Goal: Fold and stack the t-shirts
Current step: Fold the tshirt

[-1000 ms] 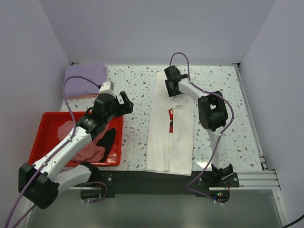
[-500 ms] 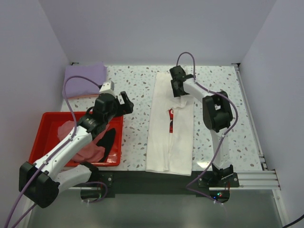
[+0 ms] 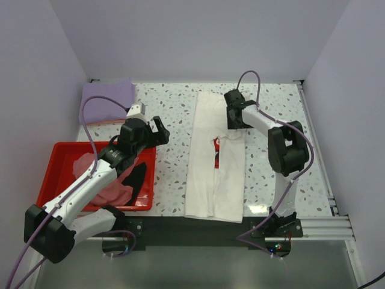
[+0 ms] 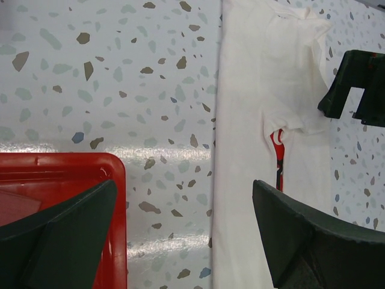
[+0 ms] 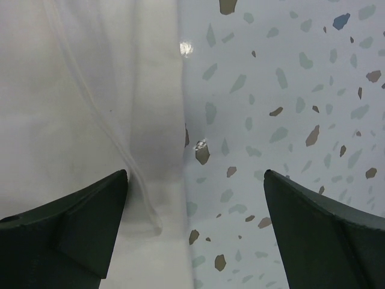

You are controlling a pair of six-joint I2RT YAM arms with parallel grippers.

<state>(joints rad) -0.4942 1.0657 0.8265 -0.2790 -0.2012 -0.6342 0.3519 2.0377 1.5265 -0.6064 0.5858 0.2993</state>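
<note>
At upper centre-right of the overhead view, right gripper (image 3: 236, 122): fingers (image 5: 72, 229) spread wide, empty. They straddle the right edge of the cream-white shirt (image 3: 207, 174) near its top end, one finger over cloth, the other over bare table (image 5: 289, 90). Can't tell if they touch down.

Left gripper (image 3: 157, 127), left of centre: also spread, holding nothing, hanging between red tray (image 3: 57, 147) and shirt.

Handling, my read: thin, limp, light cloth. It'll drape, and probably slide on that smooth speckled top. Pinch at the top corners through all layers, or the side folds will open.

Looks: long narrow strip down mid-frame, sides folded in, red print (image 4: 278, 153) peeking at the mid-length seam, light wrinkles. Lavender shirt (image 3: 107, 99) folded, upper left corner. Pink shirt (image 3: 111, 191) and black shirt (image 3: 138, 180) crumpled in the tray, lower left.
</note>
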